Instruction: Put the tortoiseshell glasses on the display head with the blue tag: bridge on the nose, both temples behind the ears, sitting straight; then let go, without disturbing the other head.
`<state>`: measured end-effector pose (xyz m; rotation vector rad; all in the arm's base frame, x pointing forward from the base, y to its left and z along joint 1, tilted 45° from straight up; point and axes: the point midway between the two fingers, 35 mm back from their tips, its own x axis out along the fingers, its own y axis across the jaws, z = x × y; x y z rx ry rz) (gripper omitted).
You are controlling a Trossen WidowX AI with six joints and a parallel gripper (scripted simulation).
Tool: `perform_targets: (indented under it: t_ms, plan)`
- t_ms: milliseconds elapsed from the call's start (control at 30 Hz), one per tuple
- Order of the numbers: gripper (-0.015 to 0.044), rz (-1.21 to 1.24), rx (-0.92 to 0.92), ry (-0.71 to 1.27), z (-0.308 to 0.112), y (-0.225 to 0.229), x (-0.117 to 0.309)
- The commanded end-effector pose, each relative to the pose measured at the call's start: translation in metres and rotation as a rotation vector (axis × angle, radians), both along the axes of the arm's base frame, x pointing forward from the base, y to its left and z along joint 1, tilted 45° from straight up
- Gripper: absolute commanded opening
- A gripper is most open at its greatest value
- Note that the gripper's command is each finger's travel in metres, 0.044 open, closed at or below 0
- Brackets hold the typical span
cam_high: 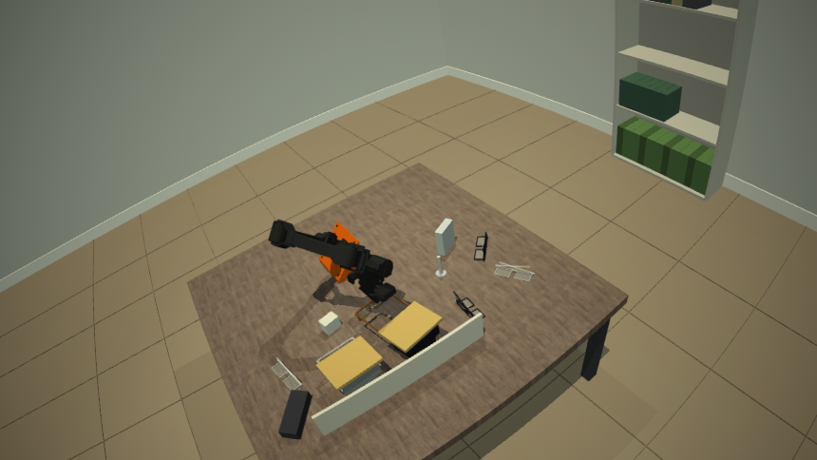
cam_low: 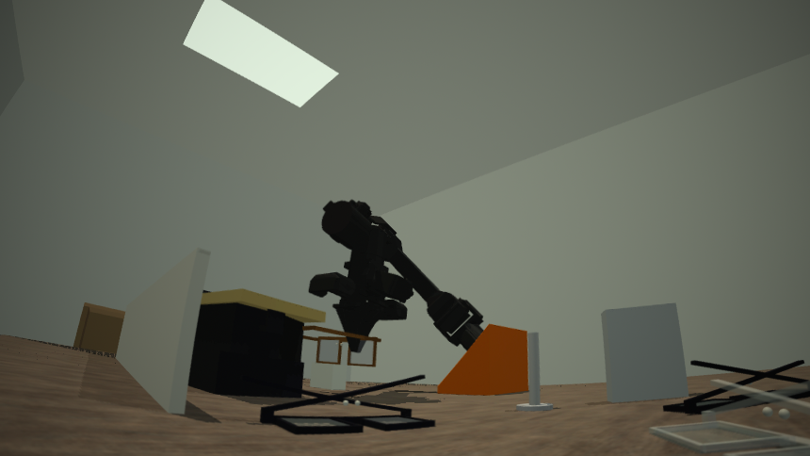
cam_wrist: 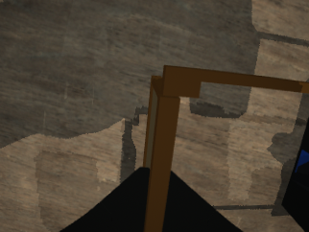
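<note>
The tortoiseshell glasses (cam_high: 367, 323) (cam_low: 376, 352) (cam_wrist: 165, 144) hang above the table, temples unfolded and pointing toward the black display head (cam_high: 424, 343) (cam_low: 249, 351). My gripper (cam_high: 382, 299) (cam_low: 355, 348) (cam_wrist: 153, 178) is shut on their front frame. A blue tag (cam_wrist: 303, 159) shows at the right edge of the wrist view, on that black head. The temple ends are close to the head; the exterior view does not show whether they touch it. The other, grey head (cam_high: 363, 380) stands to the left in the top view, under a similar yellow top. The noses are hidden.
A long pale barrier (cam_high: 400, 380) (cam_low: 164, 340) runs behind both heads. A white cube (cam_high: 330, 323), a thin post (cam_high: 440, 265) (cam_low: 533, 368), a pale block (cam_high: 445, 237) (cam_low: 644, 351), a dark box (cam_high: 294, 414) and black glasses (cam_high: 468, 304) (cam_low: 346, 419) stand or lie around.
</note>
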<state>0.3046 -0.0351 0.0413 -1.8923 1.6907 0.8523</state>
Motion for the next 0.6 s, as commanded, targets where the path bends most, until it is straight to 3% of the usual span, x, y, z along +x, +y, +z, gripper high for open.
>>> perform_targets:
  t_ms: [0,567]
  plan:
    - [0.0000,0.002,-0.005,0.007,-0.002,0.000,0.008]
    - [0.0000,0.002,-0.005,0.005,-0.004,0.003,0.032]
